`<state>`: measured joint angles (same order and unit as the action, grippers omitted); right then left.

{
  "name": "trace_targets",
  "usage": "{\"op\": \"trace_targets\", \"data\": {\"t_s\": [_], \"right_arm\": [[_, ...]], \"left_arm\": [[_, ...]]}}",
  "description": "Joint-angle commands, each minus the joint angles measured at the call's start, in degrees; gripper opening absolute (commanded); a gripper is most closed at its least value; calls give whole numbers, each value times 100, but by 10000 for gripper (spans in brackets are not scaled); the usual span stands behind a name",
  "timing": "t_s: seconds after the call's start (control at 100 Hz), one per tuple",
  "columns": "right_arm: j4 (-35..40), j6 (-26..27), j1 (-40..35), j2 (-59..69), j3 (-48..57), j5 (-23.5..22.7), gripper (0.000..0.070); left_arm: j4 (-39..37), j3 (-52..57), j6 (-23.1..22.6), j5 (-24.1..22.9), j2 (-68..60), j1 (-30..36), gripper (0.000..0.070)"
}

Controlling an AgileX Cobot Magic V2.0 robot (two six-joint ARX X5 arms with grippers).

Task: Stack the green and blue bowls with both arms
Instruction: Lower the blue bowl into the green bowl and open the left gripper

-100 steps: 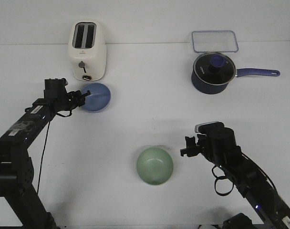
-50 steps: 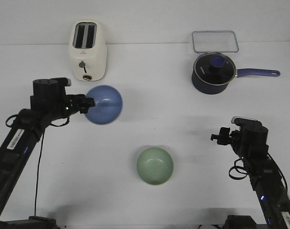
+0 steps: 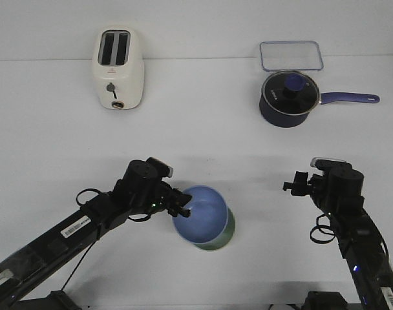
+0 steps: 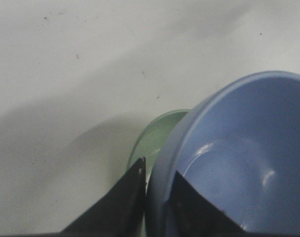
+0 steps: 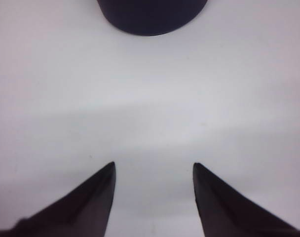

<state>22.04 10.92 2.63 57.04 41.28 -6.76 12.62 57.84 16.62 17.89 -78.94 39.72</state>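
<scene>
The periwinkle blue bowl (image 3: 201, 214) is held over the pale green bowl (image 3: 227, 234), of which only the right and lower rim shows. My left gripper (image 3: 183, 210) is shut on the blue bowl's left rim. In the left wrist view the gripper (image 4: 158, 169) has one finger outside and one inside the blue bowl's (image 4: 239, 163) wall, and the green bowl (image 4: 160, 136) shows just beneath it. My right gripper (image 3: 290, 186) is open and empty, to the right of the bowls, and in the right wrist view (image 5: 154, 167) it is over bare table.
A cream toaster (image 3: 117, 69) stands at the back left. A dark navy saucepan (image 3: 288, 98) with a glass lid and long handle stands at the back right, also in the right wrist view (image 5: 151, 15). A clear lidded container (image 3: 291, 55) lies behind it.
My left arm has carried the blue bowl from beside the toaster, forward and to the right, up and over the green bowl. My right arm drew back to the right, then held still.
</scene>
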Motion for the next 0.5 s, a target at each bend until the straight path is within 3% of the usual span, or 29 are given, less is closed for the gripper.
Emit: {"op": "trace_targets", "data": {"t_s": [0.0,0.13,0.25,0.29,0.49], "right_arm": [[-31,-28,-4,44,37,-76,330],[-33,-28,-4,44,37,-74,330],[-33,-31,-4,44,37,-76,330],[-33,-33,-4,44,37,-76,330],[-37,-52,-4,44,37,-85,330]], "left_arm": [[-131,81,50,-90,-236,122,14],[-319,81,-22,-109,-444,330,39],[-435,81,-15,-109,-511,396,328],[-466,81,-35,-109,-509,396,390],[-358,92,-245,-210,-44,72,380]]}}
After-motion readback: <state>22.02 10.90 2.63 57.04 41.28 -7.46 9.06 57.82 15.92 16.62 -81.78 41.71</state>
